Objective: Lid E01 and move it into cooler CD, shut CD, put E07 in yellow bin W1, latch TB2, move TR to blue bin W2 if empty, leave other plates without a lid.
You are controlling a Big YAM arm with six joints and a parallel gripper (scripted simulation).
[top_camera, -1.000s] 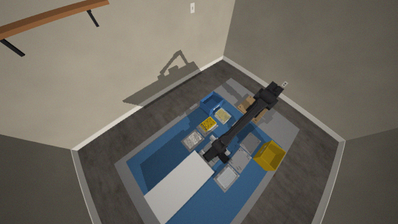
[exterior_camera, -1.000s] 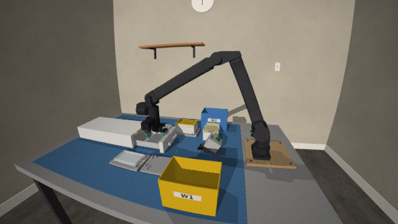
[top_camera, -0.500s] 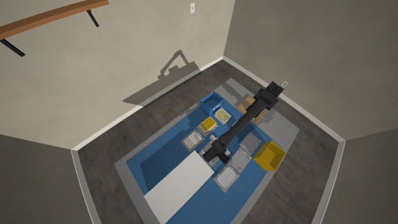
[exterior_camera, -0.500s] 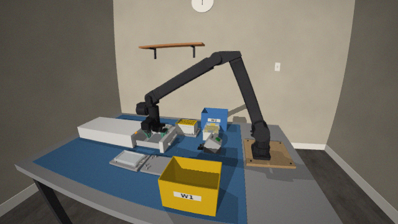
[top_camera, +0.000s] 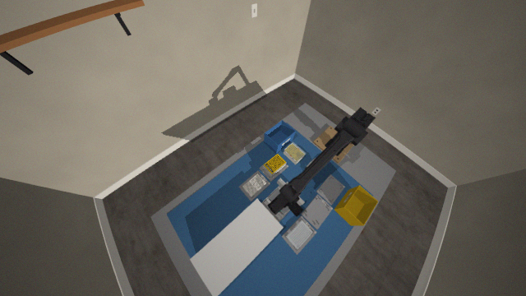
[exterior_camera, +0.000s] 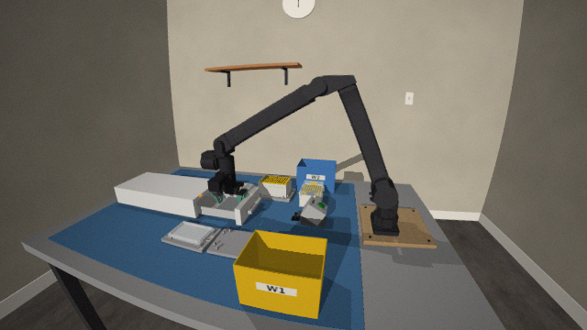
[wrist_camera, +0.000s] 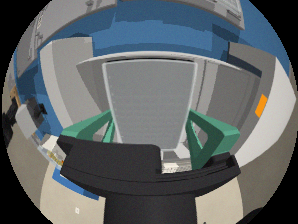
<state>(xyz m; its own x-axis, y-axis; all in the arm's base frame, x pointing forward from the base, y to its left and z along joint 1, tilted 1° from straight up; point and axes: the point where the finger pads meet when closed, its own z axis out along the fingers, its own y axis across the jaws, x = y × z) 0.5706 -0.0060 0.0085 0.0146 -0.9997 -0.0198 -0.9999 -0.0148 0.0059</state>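
My gripper (exterior_camera: 227, 192) reaches down into the open drawer (exterior_camera: 237, 208) of the white cooler CD (exterior_camera: 158, 192). In the wrist view its green fingers are shut on the long sides of the lidded STORE plate (wrist_camera: 149, 103), whose grey lid faces up. The plate lies long side across the drawer, between the drawer walls; I cannot tell whether it rests on the floor. The white DISCARD plate (exterior_camera: 190, 233) sits in its nest at the front; it also shows in the overhead view (top_camera: 300, 234).
Two empty nests (top_camera: 317, 210) lie beside the white plate. Yellow bin W1 (exterior_camera: 280, 270) stands at the front, blue bin W2 (exterior_camera: 315, 174) at the back. The rack with yellow tips (exterior_camera: 276, 184), tip box TB2 (exterior_camera: 312, 192) and the DONE key (exterior_camera: 319, 205) stand right of the drawer.
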